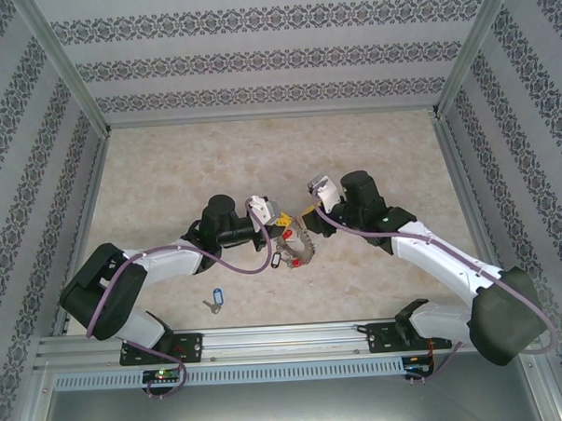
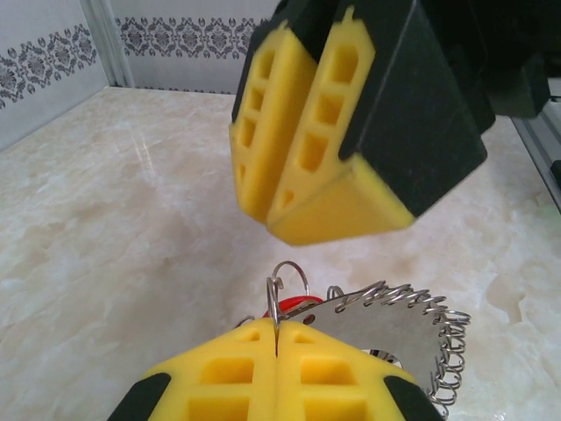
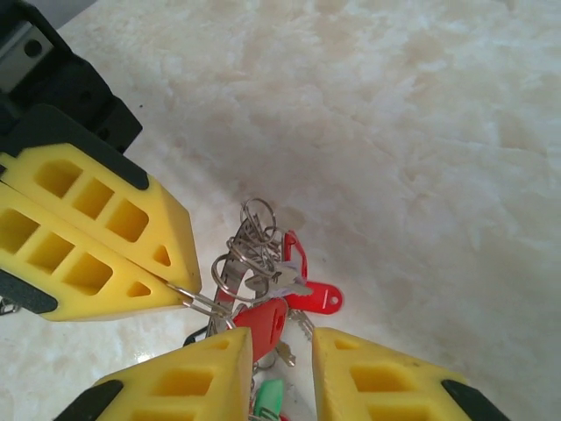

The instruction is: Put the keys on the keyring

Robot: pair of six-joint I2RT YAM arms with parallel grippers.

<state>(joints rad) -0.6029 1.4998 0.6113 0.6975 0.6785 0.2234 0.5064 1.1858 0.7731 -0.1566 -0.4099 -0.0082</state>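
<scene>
The keyring (image 1: pixel 296 245), a grey metal disc fringed with small wire loops, hangs just above the table between my two grippers. My left gripper (image 2: pixel 277 338) is shut on a thin wire ring (image 2: pixel 273 303) at the edge of the keyring (image 2: pixel 386 320). My right gripper (image 3: pixel 282 346) faces it from the other side, open. A red-tagged key (image 3: pixel 263 323) hangs from the bunch in front of its fingertips, with another red tag (image 3: pixel 314 298) just beyond. A blue-tagged key (image 1: pixel 213 300) lies alone on the table, near the left arm.
A green tag (image 3: pixel 268 396) dangles low in the bunch. A dark tag (image 1: pixel 275 260) hangs below the keyring. The marble table (image 1: pixel 167 169) is walled by patterned panels, with a metal rail (image 1: pixel 287 339) along the near edge.
</scene>
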